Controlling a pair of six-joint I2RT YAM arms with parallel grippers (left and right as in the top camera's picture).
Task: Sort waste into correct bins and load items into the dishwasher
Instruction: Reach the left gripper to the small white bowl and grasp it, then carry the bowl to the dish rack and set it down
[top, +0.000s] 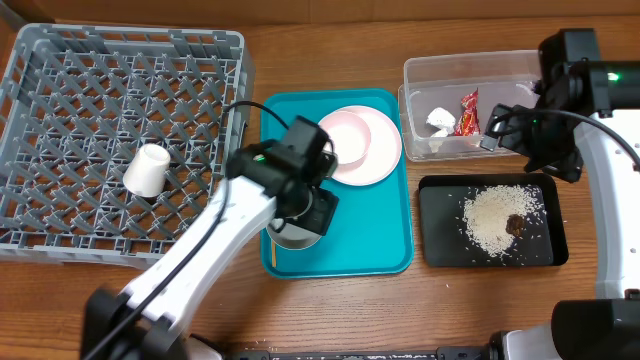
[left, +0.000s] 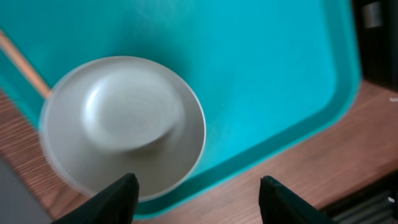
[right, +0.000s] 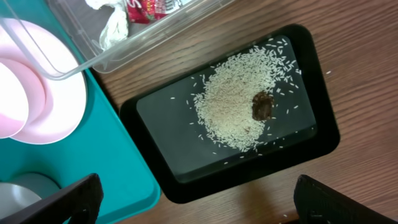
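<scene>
A pale grey bowl (left: 121, 127) stands on the teal tray (left: 267, 74), beside a thin wooden stick (left: 25, 65). My left gripper (left: 199, 202) hangs open over the bowl's near rim, holding nothing. In the overhead view it (top: 305, 215) hides most of the bowl (top: 292, 238). A pink bowl stands on a pink-white plate on the tray. A white cup (top: 148, 170) lies in the grey rack (top: 70, 110). The clear tub (top: 470, 72) holds a red wrapper (top: 468, 113) and white paper (top: 440, 120). Rice (right: 233, 115) and a brown lump (right: 262, 106) lie in the black tray (right: 168, 112). My right gripper (right: 199, 205) is open and empty above that tray.
The teal tray (top: 385, 245) sits between the rack and the black tray (top: 440, 250). The stick (top: 272, 252) lies along its left wall. A few rice grains are scattered on the wooden table (right: 348, 74) next to the black tray.
</scene>
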